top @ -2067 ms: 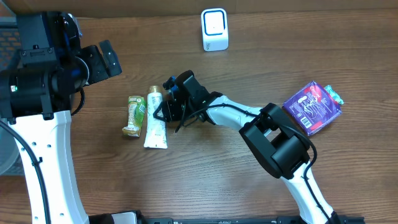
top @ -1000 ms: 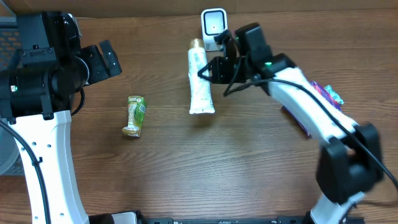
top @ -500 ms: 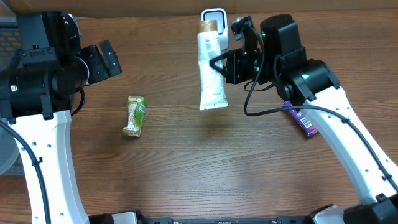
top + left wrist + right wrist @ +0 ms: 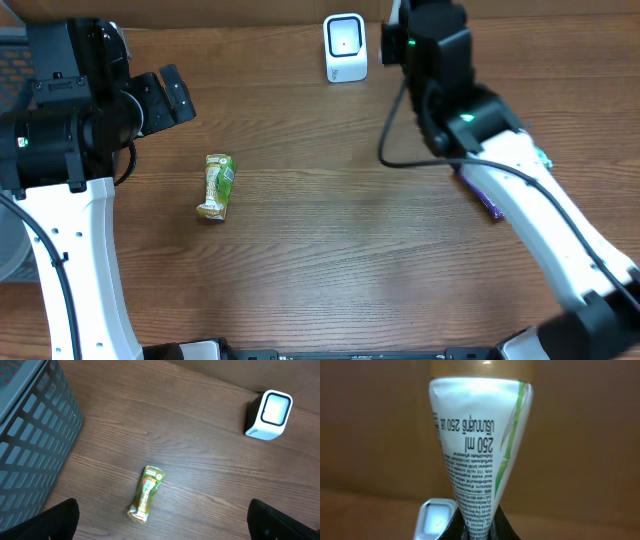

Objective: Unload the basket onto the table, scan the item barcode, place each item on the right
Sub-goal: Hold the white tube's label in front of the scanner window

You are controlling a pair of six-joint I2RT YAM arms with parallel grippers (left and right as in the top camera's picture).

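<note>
**Right claw** [image 4: 476,529]: clenched on the middle of the white tube [image 4: 480,445]. You hold it off the bench [image 4: 330,260], at the back, beside the scanner [image 4: 436,518]. From overhead the right arm [image 4: 500,150] hides it.

**Left claw** [image 4: 168,97]: released, idle.

**Step in hand (judged):** presenting the tube to the scanner.

**Next move (judged):** no barcode shows, so you probably need to roll the tube until its code faces the scanner window.

**Tube axis:** across your claw's fingers, gold cap [image 4: 482,366] up in the wrist view.
</note>
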